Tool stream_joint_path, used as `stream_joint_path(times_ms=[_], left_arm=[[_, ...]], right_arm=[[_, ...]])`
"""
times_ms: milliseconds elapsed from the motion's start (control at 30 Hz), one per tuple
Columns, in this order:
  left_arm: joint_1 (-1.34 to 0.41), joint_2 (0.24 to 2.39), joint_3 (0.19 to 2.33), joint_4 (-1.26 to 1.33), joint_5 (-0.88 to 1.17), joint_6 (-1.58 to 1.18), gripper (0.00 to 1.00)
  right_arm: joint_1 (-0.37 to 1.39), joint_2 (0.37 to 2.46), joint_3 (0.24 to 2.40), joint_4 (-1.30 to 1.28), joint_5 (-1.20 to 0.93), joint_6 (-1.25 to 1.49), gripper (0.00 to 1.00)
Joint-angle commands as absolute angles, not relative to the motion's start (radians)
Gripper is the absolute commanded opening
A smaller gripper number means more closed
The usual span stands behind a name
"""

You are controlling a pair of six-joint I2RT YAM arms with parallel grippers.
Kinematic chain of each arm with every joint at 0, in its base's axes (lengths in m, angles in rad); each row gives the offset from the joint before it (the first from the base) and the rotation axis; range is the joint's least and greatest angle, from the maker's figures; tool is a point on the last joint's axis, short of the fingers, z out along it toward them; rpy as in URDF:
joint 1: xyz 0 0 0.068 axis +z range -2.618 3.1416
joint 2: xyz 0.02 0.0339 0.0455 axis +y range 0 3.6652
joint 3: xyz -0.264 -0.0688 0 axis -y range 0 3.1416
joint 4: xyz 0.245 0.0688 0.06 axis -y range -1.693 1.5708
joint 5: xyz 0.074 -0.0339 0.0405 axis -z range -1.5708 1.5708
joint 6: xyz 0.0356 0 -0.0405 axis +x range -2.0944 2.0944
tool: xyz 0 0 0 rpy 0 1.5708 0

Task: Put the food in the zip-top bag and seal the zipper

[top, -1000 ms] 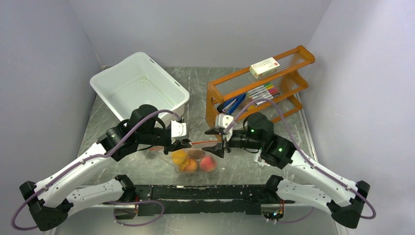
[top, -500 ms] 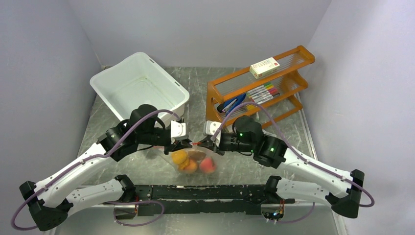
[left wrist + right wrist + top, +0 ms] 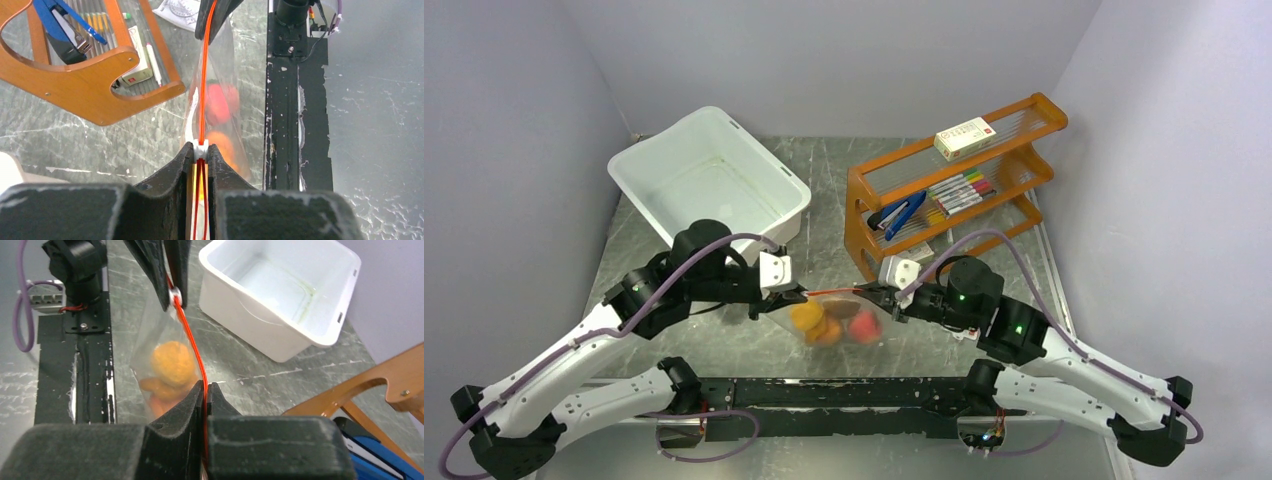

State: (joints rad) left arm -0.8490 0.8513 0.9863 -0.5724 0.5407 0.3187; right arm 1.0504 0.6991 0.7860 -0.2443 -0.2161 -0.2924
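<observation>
I am watching both claws clenching the zipper of the zip-top bag from opposite ends. The left gripper is pinching one end of the orange-red strip and the right gripper the other, so the strip is stretching taut between them high over the middle of the table. The food is sitting inside, sagging low in the clear plastic. I cannot tell whether the strip is pressed shut along its whole length, and that is where I think the trouble is waiting. If either claw slides along while pinching off the track, a gap could be left and a fruit could roll out. Too hard a pull could drag the strip out of the other claw, dropping that end of the bag. The right arm is also working close to the wooden rack toward the far right corner, so a wide swing could knock it.
</observation>
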Motion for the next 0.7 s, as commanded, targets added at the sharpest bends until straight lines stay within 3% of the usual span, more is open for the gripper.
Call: stream_joint_path(times_ms=[0, 667], left_arm=[[-0.851, 0.811, 1.013, -0.678, 0.473, 0.333, 0.07], [-0.85, 0.71, 1.045, -0.833, 0.36, 0.364, 0.07]], right_arm=[[1.05, 0.639, 0.759, -0.208, -0.096, -0.267, 0.0], [1.05, 0.437, 0.715, -0.294, 0.149, -0.169, 0.0]])
